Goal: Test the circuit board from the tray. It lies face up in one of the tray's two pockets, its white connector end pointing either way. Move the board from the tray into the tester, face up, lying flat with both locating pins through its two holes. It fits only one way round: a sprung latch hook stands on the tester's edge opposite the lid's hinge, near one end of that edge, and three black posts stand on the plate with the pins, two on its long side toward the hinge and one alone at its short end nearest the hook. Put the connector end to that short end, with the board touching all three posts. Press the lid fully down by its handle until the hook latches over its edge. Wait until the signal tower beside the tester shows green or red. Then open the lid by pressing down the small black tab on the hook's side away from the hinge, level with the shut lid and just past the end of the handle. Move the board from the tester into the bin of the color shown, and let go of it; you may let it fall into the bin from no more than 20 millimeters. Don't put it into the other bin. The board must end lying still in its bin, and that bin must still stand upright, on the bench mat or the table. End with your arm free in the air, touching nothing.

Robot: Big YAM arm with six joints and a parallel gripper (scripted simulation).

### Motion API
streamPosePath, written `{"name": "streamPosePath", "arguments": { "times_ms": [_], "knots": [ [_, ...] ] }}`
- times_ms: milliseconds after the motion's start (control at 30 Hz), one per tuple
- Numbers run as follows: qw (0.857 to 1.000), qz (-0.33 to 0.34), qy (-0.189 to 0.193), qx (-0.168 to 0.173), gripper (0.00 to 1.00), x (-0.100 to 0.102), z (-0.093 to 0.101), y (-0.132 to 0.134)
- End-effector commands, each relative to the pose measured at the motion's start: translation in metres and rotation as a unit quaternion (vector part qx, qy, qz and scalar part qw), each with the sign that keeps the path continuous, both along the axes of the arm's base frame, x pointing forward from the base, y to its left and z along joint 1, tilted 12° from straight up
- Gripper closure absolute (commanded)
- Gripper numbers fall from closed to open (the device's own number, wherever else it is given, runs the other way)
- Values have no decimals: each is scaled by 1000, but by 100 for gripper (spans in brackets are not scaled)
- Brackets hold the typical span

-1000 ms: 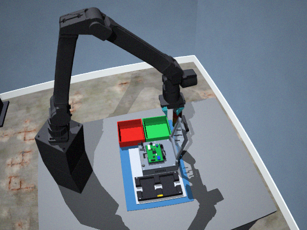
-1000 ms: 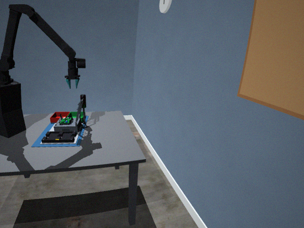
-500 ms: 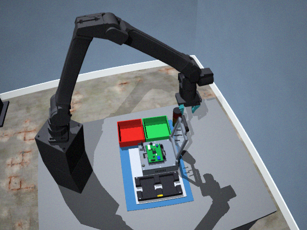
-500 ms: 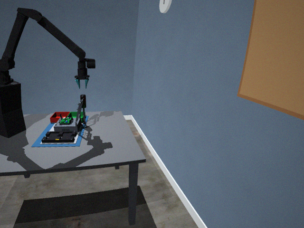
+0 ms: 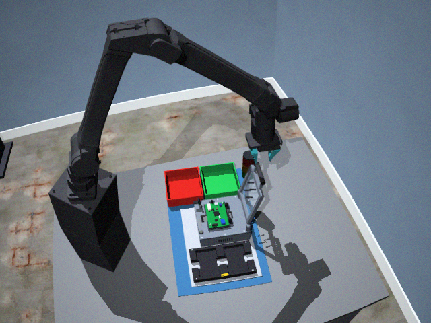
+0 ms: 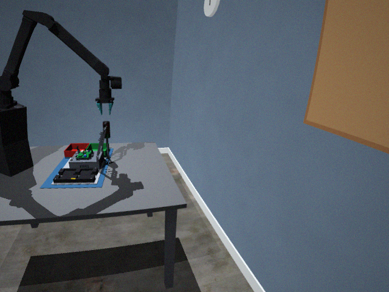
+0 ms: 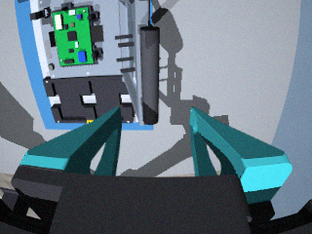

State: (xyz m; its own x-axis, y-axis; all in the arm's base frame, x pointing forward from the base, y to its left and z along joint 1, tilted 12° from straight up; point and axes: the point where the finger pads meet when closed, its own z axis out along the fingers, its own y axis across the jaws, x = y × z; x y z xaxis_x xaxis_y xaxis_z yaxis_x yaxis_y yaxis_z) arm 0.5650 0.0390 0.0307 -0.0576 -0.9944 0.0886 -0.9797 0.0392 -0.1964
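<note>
From my exterior view I see blue-grey walls (image 6: 245,125) meeting in a corner, a white skirting board (image 6: 207,213) along the worn brownish floor (image 6: 94,226), a tan panel (image 6: 351,78) hanging at right, and a dark-legged grey table (image 6: 147,188) casting shadow beneath.

We see a matt black arm (image 5: 215,66) with smooth teal, plastic-looking fingers. The tester (image 5: 222,239) looks like dull grey metal, and its lid handle (image 7: 148,72) is a smooth dark cylinder. The red bin (image 5: 183,189) and green bin (image 5: 219,180) look like flat-coloured plastic. The table (image 5: 313,222) is matt grey; the floor (image 5: 146,121) appears worn and mottled.
</note>
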Motion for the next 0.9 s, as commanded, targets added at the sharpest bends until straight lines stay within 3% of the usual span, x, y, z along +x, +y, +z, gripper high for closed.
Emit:
{"name": "streamPosePath", "arguments": {
  "times_ms": [0,300,867],
  "knots": [
    [1000,-2,2,1,52,6,-13,-7],
    [1000,0,2,1,52,7,-25,-5],
    [1000,-1,4,1,52,7,-27,-6]
  ]
}}
